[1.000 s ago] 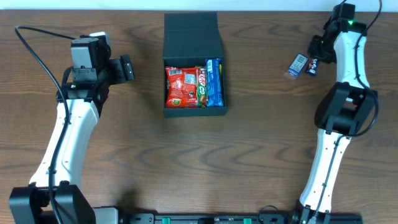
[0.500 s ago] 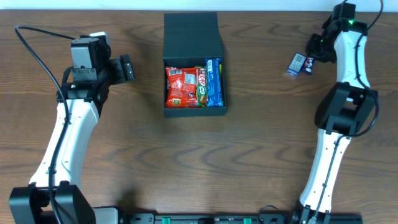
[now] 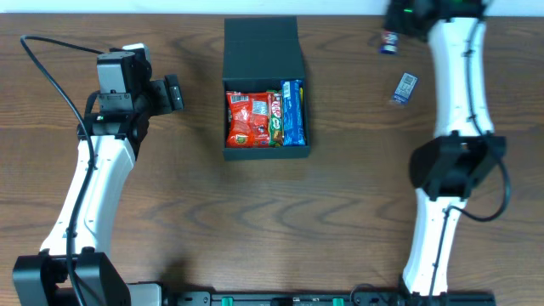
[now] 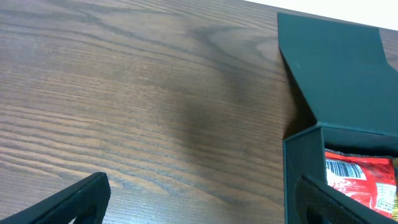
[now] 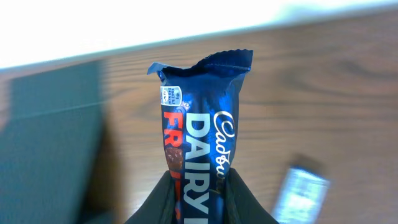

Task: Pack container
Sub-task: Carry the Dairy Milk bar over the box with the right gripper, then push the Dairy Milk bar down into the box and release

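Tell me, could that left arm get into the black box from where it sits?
Probably yes. The left tool hangs open beside the container, with only bare table between them, and the lid is folded back. The box already holds snack packets, though.

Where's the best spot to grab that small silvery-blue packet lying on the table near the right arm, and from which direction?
Grip the small packet across its narrow width at the middle, coming straight down from above. It lies flat and alone on the table, tilted slightly, so turn the jaws to match. The right gripper already holds a chocolate bar.
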`<state>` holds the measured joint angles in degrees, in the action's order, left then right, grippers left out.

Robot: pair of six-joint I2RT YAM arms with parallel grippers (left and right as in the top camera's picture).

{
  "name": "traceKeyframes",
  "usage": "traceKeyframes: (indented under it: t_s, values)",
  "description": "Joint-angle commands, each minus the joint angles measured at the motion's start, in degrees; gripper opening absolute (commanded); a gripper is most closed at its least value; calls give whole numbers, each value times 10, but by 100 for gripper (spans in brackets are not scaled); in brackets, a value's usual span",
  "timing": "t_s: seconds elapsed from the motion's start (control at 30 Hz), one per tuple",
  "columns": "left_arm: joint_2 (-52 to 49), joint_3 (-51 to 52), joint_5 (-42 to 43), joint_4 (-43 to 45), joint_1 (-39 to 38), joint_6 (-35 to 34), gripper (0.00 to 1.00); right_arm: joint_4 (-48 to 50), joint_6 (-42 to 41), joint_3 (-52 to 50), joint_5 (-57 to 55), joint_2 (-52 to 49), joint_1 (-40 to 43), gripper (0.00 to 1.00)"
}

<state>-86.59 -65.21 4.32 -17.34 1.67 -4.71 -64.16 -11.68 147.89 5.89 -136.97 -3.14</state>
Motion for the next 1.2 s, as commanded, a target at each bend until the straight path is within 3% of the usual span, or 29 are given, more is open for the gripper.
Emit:
traceKeyframes:
  t_s: [0.0, 0.13, 0.37, 0.73, 1.0, 1.17]
  values:
    - [-3, 3, 1, 2, 2, -5, 95, -12, -16, 4, 8, 2, -67, 14]
    - [-3, 3, 2, -1, 2, -4, 95, -40, -35, 4, 8, -10, -167, 16]
    - [-3, 3, 1, -17, 2, -4, 95, -123, -97, 4, 8, -22, -246, 16]
    - [-3, 3, 1, -20, 2, 4, 96, -179, -139, -7, -2, -48, -316, 17]
    - [-3, 3, 2, -21, 2, 9, 95, -182, -230, -11, -95, -86, -332, 12]
    - [-3, 3, 2, -21, 2, 9, 95, -174, -247, -15, -130, -97, -332, 15]
